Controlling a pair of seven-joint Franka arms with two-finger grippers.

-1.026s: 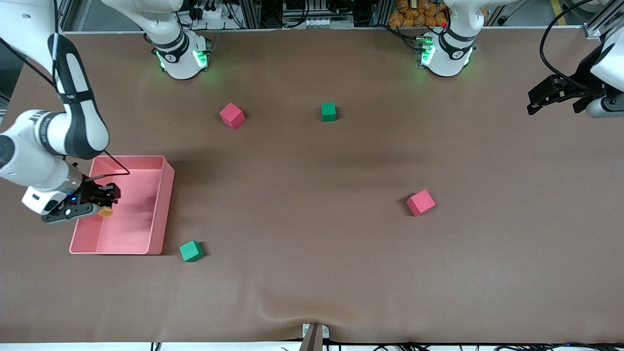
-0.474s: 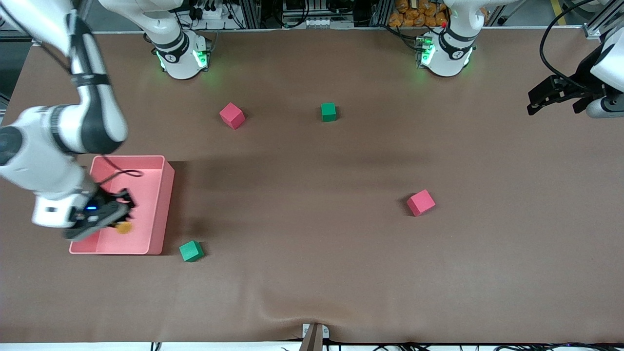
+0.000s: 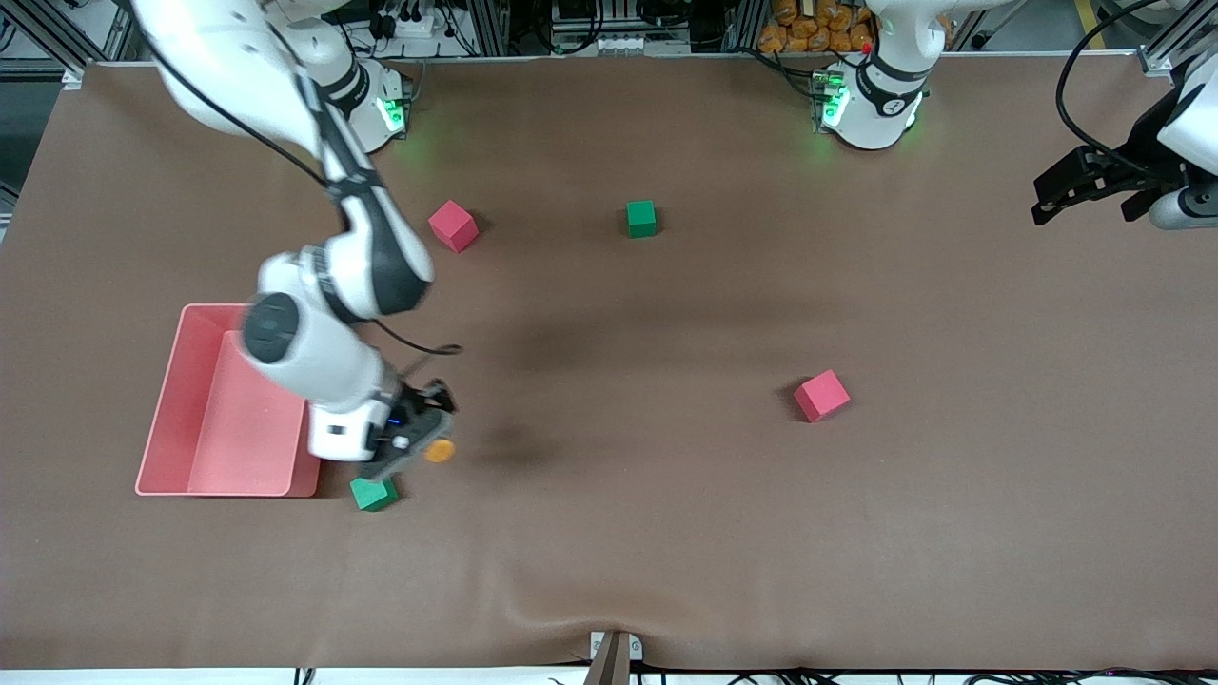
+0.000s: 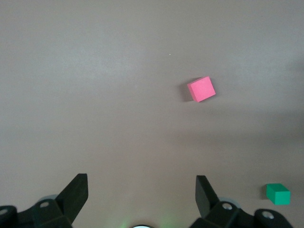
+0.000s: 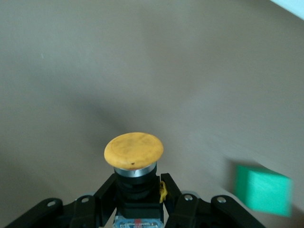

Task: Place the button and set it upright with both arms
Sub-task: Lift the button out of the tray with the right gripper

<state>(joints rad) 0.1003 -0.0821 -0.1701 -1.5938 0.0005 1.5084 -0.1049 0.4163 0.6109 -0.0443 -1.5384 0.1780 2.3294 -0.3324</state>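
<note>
Two steps of this job look unfinished to me: the button (image 3: 440, 450) has to be set on the table (image 3: 666, 533) and stood upright. In the front view my right hand (image 3: 419, 447) pinches the button by its black body and carries it in the air, just off the pink tray (image 3: 181, 400) and over bare table beside the green cube (image 3: 372, 493) that lies nearest the camera. So I judge the pickup done, the placing not yet. My left hand (image 3: 1085, 185) waits at the left arm's end of the table, holding nothing.

In the left wrist view the left hand's fingers (image 4: 76, 192) are spread wide over bare table, with a pink cube (image 4: 201, 89) and a green cube (image 4: 278, 194) lying well apart from them.

In the right wrist view the orange cap points away from the hand, the black body clamped between pressed-together fingers (image 5: 173, 197), and a blurred green cube (image 5: 263, 190) lies on the table below.

I can read no brand, label or writing anywhere; the markings on the arm bases are too small to make out.
</note>
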